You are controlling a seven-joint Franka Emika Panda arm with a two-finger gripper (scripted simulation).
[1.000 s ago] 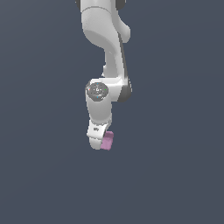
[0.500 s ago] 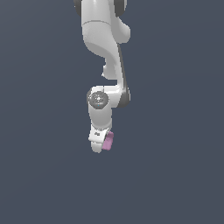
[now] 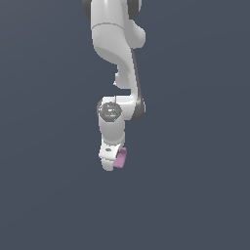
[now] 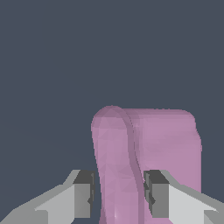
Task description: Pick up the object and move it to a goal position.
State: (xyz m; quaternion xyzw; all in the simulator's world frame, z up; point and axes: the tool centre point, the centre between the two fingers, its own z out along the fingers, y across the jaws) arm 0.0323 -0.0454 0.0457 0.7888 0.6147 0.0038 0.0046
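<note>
Arm lowered slightly, tool gripping object

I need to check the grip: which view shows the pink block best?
The wrist view: the pink block fills much of the lower half, with gripper fingers on either side. The exterior view shows only a sliver beside the gripper.

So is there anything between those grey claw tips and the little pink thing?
Nothing visible. In the wrist view the gripper has its dark pads on either side of a raised ridge of the small pink-purple blocky piece, with no other thing between them. Whether the pads touch it is unclear. No goal marker shows.
</note>
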